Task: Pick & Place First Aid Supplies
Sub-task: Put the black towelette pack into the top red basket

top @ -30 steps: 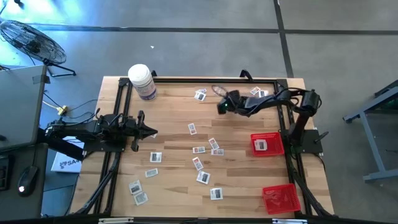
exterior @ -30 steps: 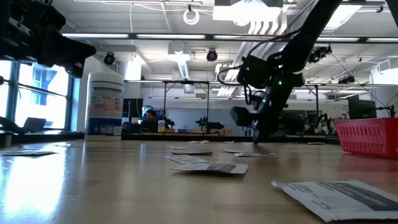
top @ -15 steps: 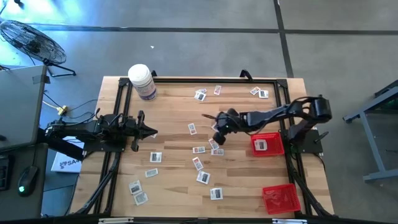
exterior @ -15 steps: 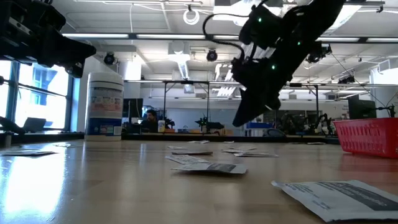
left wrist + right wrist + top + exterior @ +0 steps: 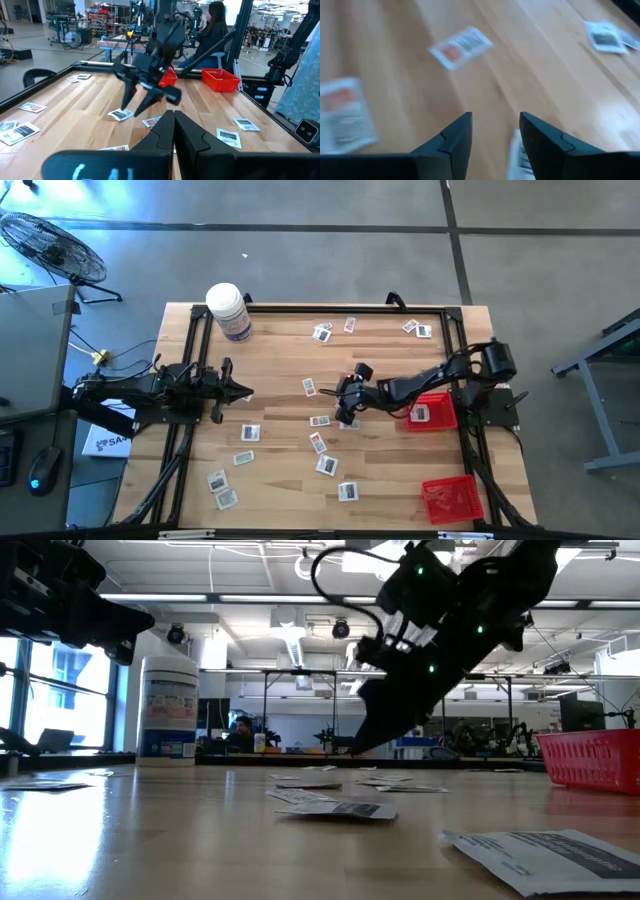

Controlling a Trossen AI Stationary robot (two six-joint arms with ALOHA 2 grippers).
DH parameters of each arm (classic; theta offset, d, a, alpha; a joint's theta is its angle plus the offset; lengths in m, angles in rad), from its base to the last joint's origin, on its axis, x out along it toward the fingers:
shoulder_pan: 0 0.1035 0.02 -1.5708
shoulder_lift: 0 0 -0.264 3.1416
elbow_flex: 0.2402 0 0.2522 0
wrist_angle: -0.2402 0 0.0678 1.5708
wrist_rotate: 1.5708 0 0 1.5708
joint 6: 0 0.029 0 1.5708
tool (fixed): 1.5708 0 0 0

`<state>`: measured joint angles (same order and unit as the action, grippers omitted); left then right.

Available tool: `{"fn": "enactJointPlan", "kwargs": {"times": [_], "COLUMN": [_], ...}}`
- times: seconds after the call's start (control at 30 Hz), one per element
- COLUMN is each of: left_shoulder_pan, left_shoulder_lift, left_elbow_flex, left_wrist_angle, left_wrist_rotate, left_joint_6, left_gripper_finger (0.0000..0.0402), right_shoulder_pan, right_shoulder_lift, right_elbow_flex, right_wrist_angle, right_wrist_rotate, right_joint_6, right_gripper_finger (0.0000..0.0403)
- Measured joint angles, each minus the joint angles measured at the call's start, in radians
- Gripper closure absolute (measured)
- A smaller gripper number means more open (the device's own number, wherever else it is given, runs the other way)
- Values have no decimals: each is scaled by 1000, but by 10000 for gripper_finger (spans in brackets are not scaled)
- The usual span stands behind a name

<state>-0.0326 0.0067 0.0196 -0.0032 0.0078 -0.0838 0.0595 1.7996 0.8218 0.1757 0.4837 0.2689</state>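
Observation:
Several small white-grey packets lie flat and scattered on the wooden table [image 5: 280,440]. My right gripper [image 5: 345,402] is open near the table's middle, fingers slanting down just above a cluster of packets [image 5: 346,418]. In the right wrist view its fingers [image 5: 455,137] straddle bare wood, with one packet [image 5: 519,156] under the gap's edge and another packet [image 5: 461,47] ahead. The left wrist view shows that gripper [image 5: 136,102] spread over a packet [image 5: 120,114]. My left gripper [image 5: 245,391] is shut and waits above the table's left side.
A white bottle with a purple label [image 5: 229,311] stands at the far left corner. One red mesh basket [image 5: 430,411] on the right holds a packet; a second basket [image 5: 452,500] sits at the near right corner. A black frame rail [image 5: 330,308] borders the table.
My right gripper has swung from the far side of the table toward the near edge and leftward, to the middle. It has risen a little and is now close over the packet cluster there. The packets have stayed where they were.

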Motion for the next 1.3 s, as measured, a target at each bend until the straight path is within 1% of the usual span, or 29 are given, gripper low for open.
{"fn": "enactJointPlan", "kwargs": {"times": [0.07, 0.3, 0.4, 0.47, 0.67, 0.83, 1.1, 1.17, 1.3], "left_shoulder_pan": [0, 0, 0, 0, 0, 0, 0, 0, 0], "left_shoulder_lift": [0, 0, 0, 0, 0, 0, 0, 0, 0], "left_elbow_flex": [0, 0, 0, 0, 0, 0, 0, 0, 0], "left_wrist_angle": [0, 0, 0, 0, 0, 0, 0, 0, 0], "left_wrist_rotate": [0, 0, 0, 0, 0, 0, 0, 0, 0], "left_joint_6": [0, 0, 0, 0, 0, 0, 0, 0, 0], "left_gripper_finger": [401, 401, 401, 401, 401, 401, 401, 401, 401], "right_shoulder_pan": [-12, -41, -56, -69, -97, -115, -121, -122, -123], "right_shoulder_lift": [7, 10, 34, 58, 104, 106, 107, 104, 78], "right_elbow_flex": [0, 1, 2, 2, 5, 6, 6, 5, 3], "right_wrist_angle": [-1, -13, -7, -5, 5, -22, -45, -44, -39], "right_wrist_rotate": [30, -30, -42, -70, -74, -108, -97, -96, -105], "right_joint_6": [16, 18, 18, 19, 78, 123, 142, 153, 177], "right_gripper_finger": [243, 262, 268, 269, 274, 306, 391, 399, 396]}}
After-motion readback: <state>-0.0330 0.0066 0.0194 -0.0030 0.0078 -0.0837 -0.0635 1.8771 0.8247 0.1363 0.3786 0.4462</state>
